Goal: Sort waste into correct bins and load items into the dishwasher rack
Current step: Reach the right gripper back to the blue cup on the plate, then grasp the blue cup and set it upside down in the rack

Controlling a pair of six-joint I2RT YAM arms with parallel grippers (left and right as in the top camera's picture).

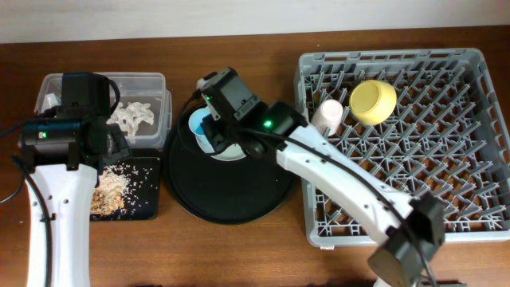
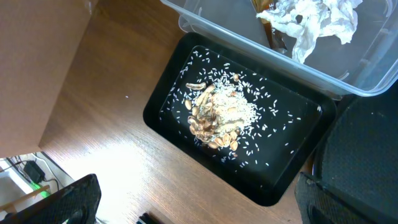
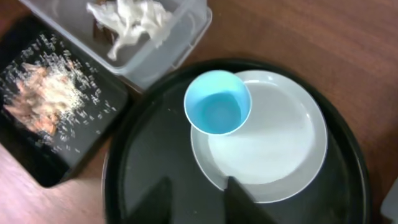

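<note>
Right gripper (image 3: 196,190): hanging spread apart and pinching nothing, just above the light-blue cup (image 3: 217,104).
Cup: standing upright on the plate (image 3: 273,149), at the plate's 10 o'clock edge, on the round black tray (image 3: 143,168).
Step in hand: probably reaching for this cup, to load it into the rack.
Next move: calling for a descent with one finger inside the rim, a pinch on the wall, then a carry toward 3 o'clock.
Left gripper (image 2: 199,199): idling wide open and empty over the shallow black tray (image 2: 292,162).
Rack (image 1: 446,183): one, holding one yellow bowl (image 1: 373,102) and one pink cup (image 1: 328,114).
Bins: two, at the tray's 9 o'clock; the clear tub (image 2: 373,62) is holding one tissue wad (image 2: 314,22), and the black tray is holding one scrap heap (image 2: 217,115).
Chopsticks: none showing.
</note>
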